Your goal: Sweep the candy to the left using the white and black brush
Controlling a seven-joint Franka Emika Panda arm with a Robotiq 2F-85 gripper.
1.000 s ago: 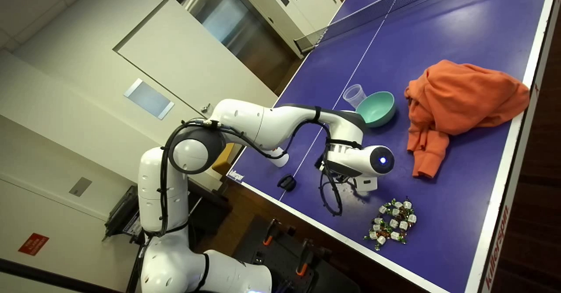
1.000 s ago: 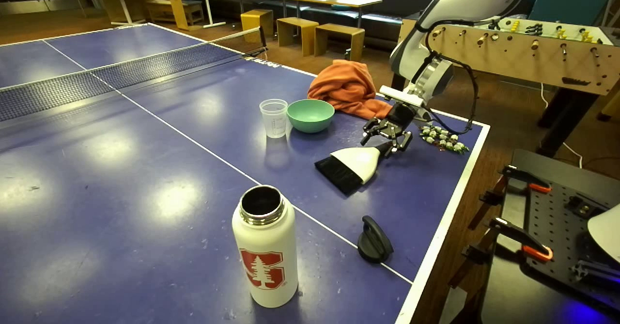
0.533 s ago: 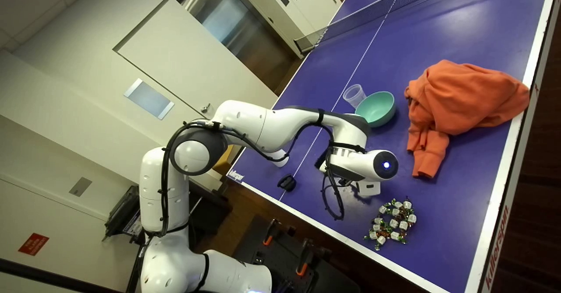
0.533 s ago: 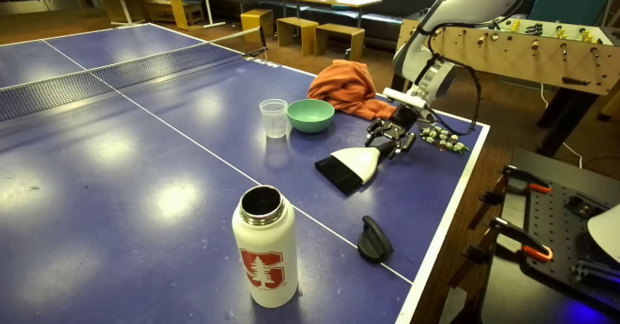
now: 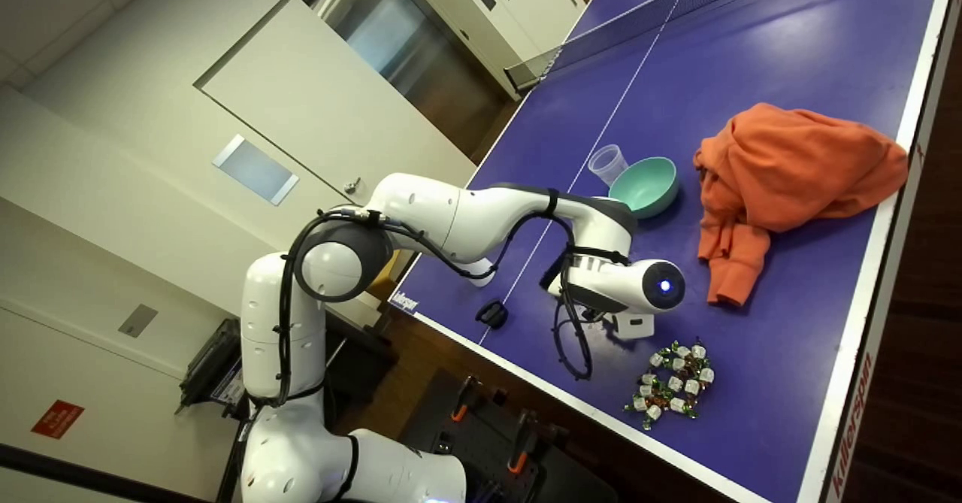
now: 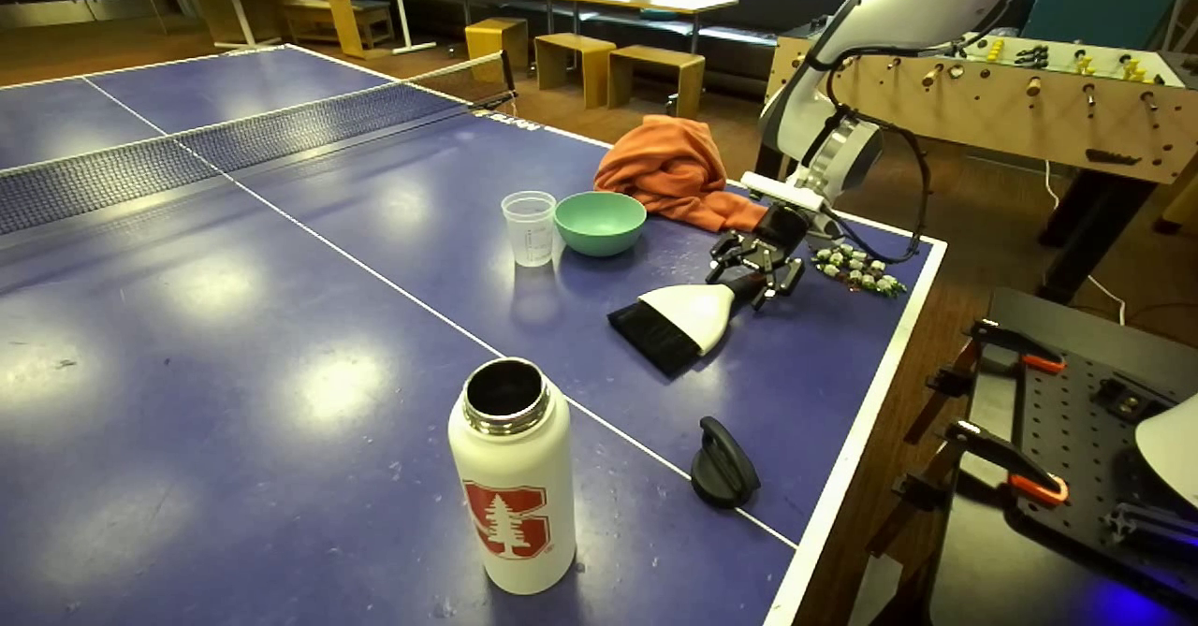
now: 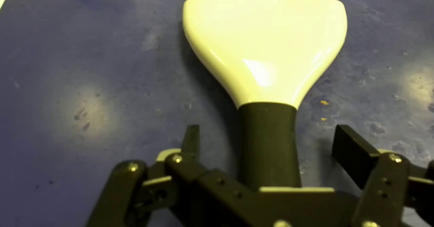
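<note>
The white and black brush (image 6: 688, 313) lies flat on the blue table, its dark bristles pointing away from the robot. My gripper (image 6: 739, 289) is low over its black handle. In the wrist view the gripper (image 7: 268, 133) stands open, one finger on each side of the handle (image 7: 268, 142), with a visible gap on both sides. The white head (image 7: 266, 47) fills the upper middle there. Pieces of candy (image 5: 676, 384), whitish with green wrappers, lie clustered near the table's corner; the candy (image 6: 856, 266) sits behind the gripper in an exterior view. The arm mostly hides the brush in an exterior view.
A teal bowl (image 6: 600, 224) and a clear cup (image 6: 530, 228) stand side by side beyond the brush. Orange cloth (image 5: 797, 165) is heaped by the table edge. A white bottle (image 6: 513, 514) stands upright, and a black lid (image 6: 723, 467) lies near the robot's edge.
My gripper has shifted slightly towards the robot's side and lower around the brush handle, staying open. Brush and candy have not moved.
</note>
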